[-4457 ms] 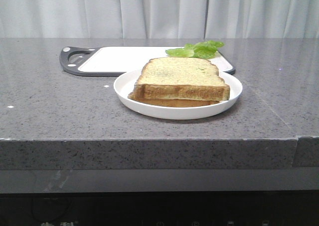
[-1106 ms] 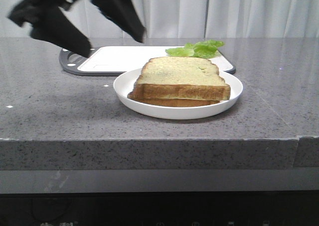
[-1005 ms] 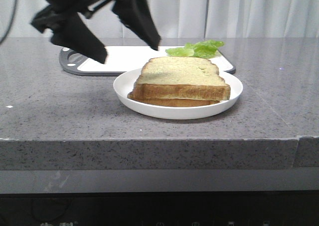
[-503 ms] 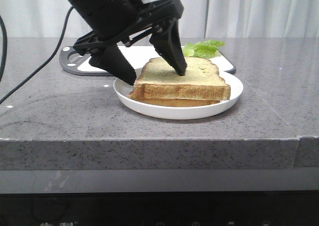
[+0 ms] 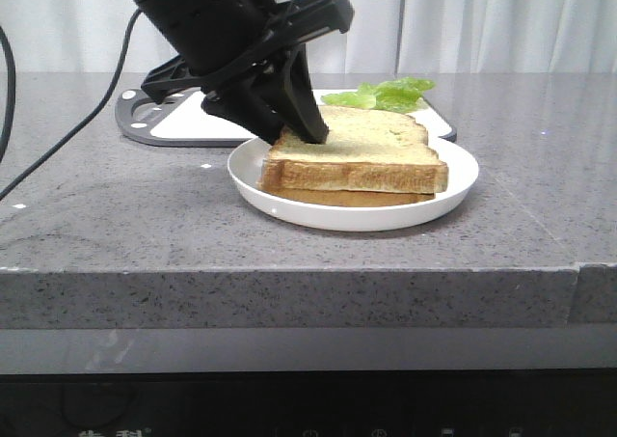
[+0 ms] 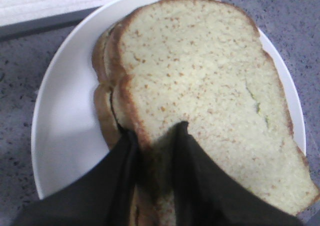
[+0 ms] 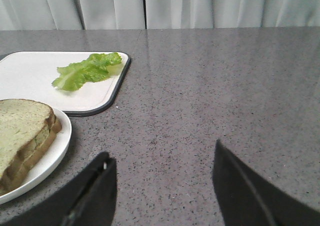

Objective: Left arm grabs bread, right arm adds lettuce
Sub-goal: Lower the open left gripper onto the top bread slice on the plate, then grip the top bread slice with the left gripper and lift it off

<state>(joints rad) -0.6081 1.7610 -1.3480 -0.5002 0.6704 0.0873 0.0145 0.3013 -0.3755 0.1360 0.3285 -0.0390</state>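
Two bread [image 5: 359, 152] slices, left jaws clenched on the top one; right jaws apart; one lettuce [image 7: 87, 70] leaf

My left arm [image 5: 198, 13] is matte black, a thick rounded body with a small pale screw head on its side. It widens into an angular black bracket with flat struts, and from that run two long black fingers [image 5: 301, 119] that taper to points. A thin black cable [image 5: 67, 138] trails off it. Seen from my left wrist, those fingers [image 6: 195, 181] are smooth, dull black wedges. My right gripper [image 7: 162, 186] shows only as two dark, angular black fingers [image 7: 90, 193] with flat faces and hard edges.
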